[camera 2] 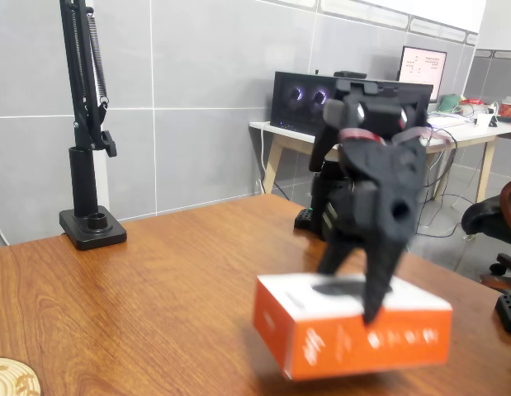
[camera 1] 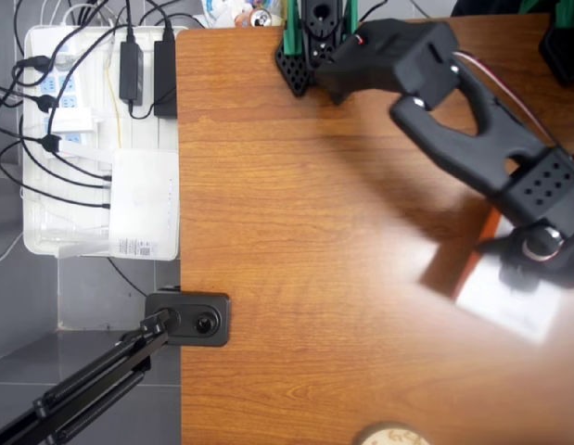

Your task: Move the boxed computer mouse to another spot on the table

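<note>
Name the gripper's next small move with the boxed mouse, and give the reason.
Probably lower it straight down and set it flat. In the fixed view the boxed computer mouse is blurred and seems to hang tilted just above the table, with the gripper closed on its top. In the overhead view it sits near the table's right edge.

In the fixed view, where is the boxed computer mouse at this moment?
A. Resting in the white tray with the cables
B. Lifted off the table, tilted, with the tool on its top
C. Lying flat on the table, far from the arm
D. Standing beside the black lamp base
B: in the fixed view the boxed computer mouse hangs tilted above the table, with the tool reaching down onto its white top.
</note>
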